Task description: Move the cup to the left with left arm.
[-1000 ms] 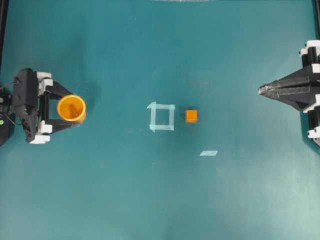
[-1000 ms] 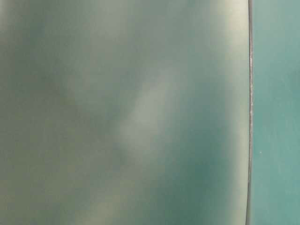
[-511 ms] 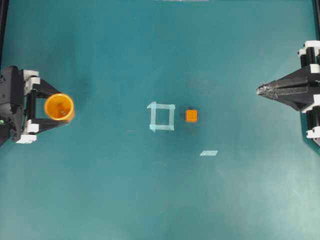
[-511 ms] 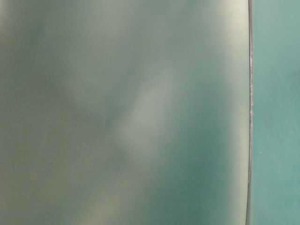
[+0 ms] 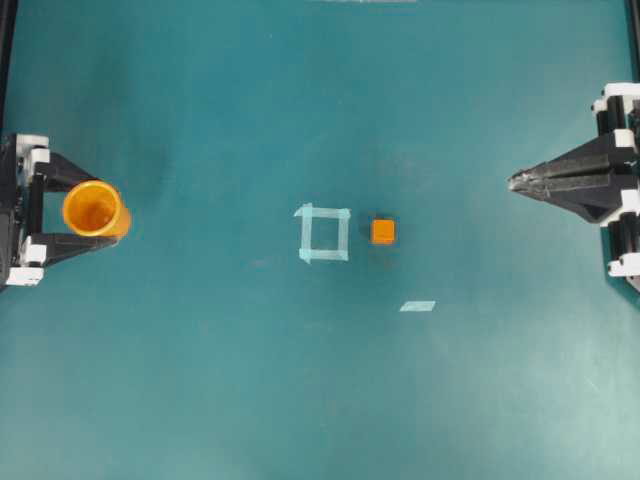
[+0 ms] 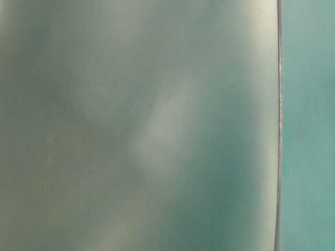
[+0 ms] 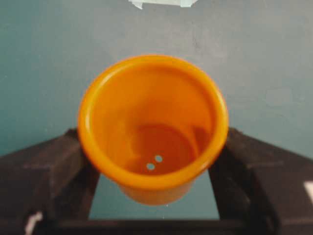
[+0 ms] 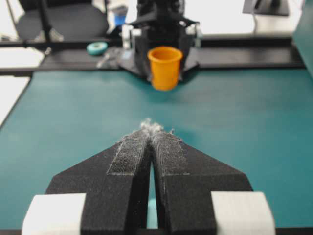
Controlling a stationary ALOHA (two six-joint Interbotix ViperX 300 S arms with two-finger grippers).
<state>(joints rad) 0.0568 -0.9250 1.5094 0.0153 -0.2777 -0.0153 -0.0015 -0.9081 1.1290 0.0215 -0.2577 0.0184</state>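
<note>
The orange-yellow cup stands upright at the far left of the overhead view. My left gripper is shut on the cup, one black finger pressing each side. In the left wrist view the cup fills the middle, its open mouth facing the camera, with a finger against each side. The right wrist view shows the cup far off between those fingers, apparently just above the table. My right gripper is at the right edge, shut and empty, its tips pointing toward the cup.
A pale tape square marks the table's middle, with a small orange cube just right of it. A short tape strip lies below and to the right. The table-level view is only a blur.
My left gripper has drawn back to the left with the cup in it, now close to the left edge. The right gripper has barely moved.
</note>
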